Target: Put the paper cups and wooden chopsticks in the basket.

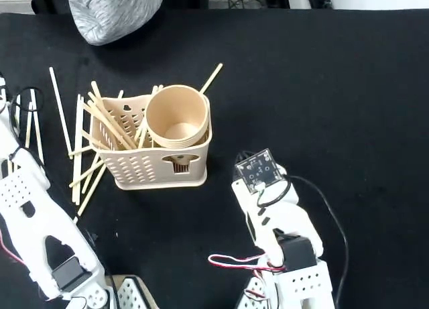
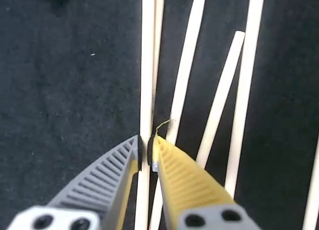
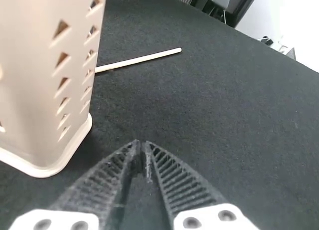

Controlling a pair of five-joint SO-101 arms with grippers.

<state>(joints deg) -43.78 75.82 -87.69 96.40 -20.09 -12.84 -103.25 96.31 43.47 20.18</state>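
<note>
A beige basket (image 1: 154, 168) stands left of the table's middle. Stacked paper cups (image 1: 175, 114) sit in it beside several wooden chopsticks (image 1: 110, 121). More loose chopsticks (image 1: 79, 148) lie on the black table to its left. My left gripper (image 2: 146, 149) is at the far left edge, down at the table, shut on one chopstick (image 2: 147, 65) among several lying side by side. My right arm (image 1: 268, 202) is just right of the basket. Its gripper (image 3: 141, 155) is shut with nothing in it, close to the basket wall (image 3: 45, 90). One chopstick (image 3: 139, 60) pokes out past the basket.
A grey cloth bundle (image 1: 114, 11) lies at the table's far edge, behind the basket. The black tabletop (image 1: 335, 88) stretches open to the right. Several thin chopsticks (image 1: 32, 125) lie beside the left arm (image 1: 20, 181).
</note>
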